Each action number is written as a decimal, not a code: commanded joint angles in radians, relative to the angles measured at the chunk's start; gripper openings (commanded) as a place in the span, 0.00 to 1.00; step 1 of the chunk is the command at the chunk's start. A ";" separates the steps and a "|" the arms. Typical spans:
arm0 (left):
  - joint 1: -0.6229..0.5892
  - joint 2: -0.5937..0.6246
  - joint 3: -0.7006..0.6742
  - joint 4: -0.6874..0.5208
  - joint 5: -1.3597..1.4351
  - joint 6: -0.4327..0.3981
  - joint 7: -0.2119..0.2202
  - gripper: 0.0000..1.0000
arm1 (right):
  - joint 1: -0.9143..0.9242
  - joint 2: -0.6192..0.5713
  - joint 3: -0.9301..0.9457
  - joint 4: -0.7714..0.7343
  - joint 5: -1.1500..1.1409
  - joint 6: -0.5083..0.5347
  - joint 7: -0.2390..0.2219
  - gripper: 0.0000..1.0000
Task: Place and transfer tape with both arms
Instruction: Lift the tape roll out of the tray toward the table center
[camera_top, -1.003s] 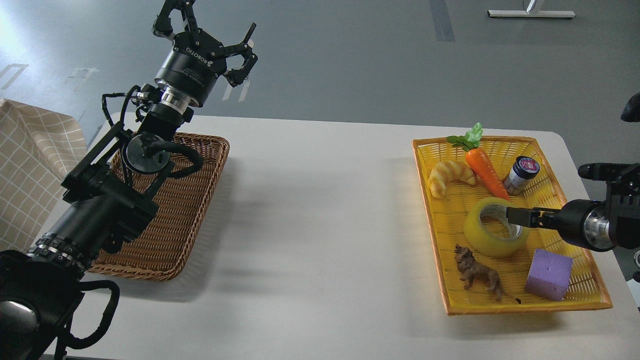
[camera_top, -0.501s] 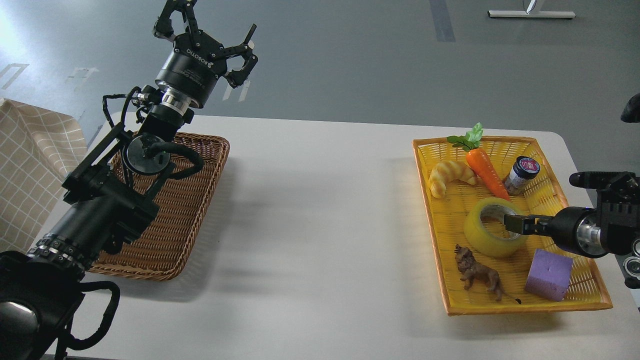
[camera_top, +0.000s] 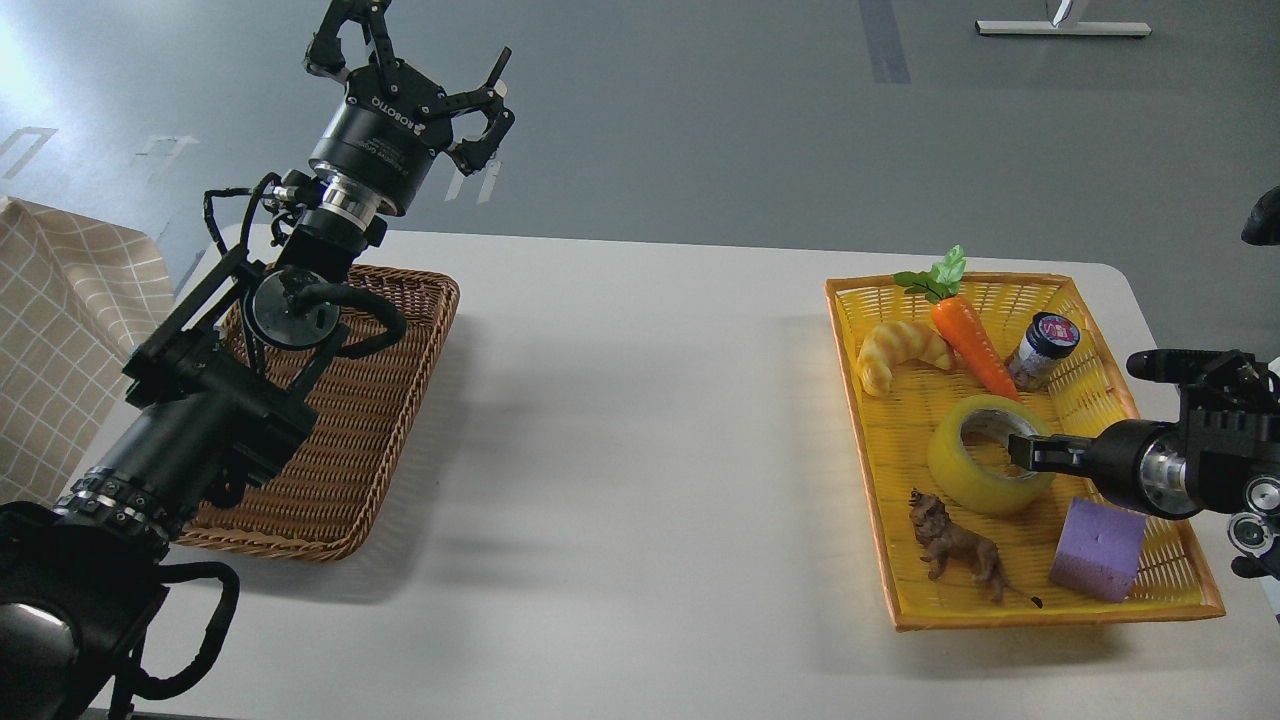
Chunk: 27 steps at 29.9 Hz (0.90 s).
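Note:
The tape (camera_top: 985, 480), a yellow translucent roll with a grey-white core, lies flat in the yellow tray (camera_top: 1040, 610) at the right. My right gripper (camera_top: 1028, 452) comes in from the right and its dark tip sits at the roll's right rim, over the core hole. Its fingers cannot be told apart. My left gripper (camera_top: 430, 75), marked ROBOTIQ, is held high beyond the far end of the brown wicker basket (camera_top: 360, 480) at the left. Its fingers are spread open and hold nothing.
The yellow tray also holds a croissant (camera_top: 900, 352), a toy carrot (camera_top: 968, 340), a small dark jar (camera_top: 1042, 348), a brown toy lion (camera_top: 955, 545) and a purple foam cube (camera_top: 1097, 548). A checked cloth (camera_top: 55, 330) hangs at the far left.
My right arm has dipped; its tip moved slightly down along the tape's right rim. The tape and my left arm have not moved.

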<state>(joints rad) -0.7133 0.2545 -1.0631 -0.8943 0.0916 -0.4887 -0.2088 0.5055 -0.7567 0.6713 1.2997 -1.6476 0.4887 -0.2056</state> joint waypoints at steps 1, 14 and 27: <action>0.000 0.000 0.000 0.000 -0.001 0.000 0.000 0.98 | 0.001 0.008 0.001 -0.008 0.000 0.000 0.000 0.44; 0.000 -0.001 0.000 0.000 -0.001 0.000 0.000 0.98 | 0.050 -0.033 0.004 0.024 0.005 0.000 0.006 0.00; -0.002 0.002 -0.003 0.000 -0.001 0.000 0.000 0.98 | 0.217 -0.121 0.011 0.219 0.011 0.000 0.009 0.00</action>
<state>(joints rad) -0.7133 0.2531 -1.0634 -0.8941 0.0904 -0.4887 -0.2083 0.6645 -0.8799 0.6825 1.4867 -1.6375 0.4889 -0.1960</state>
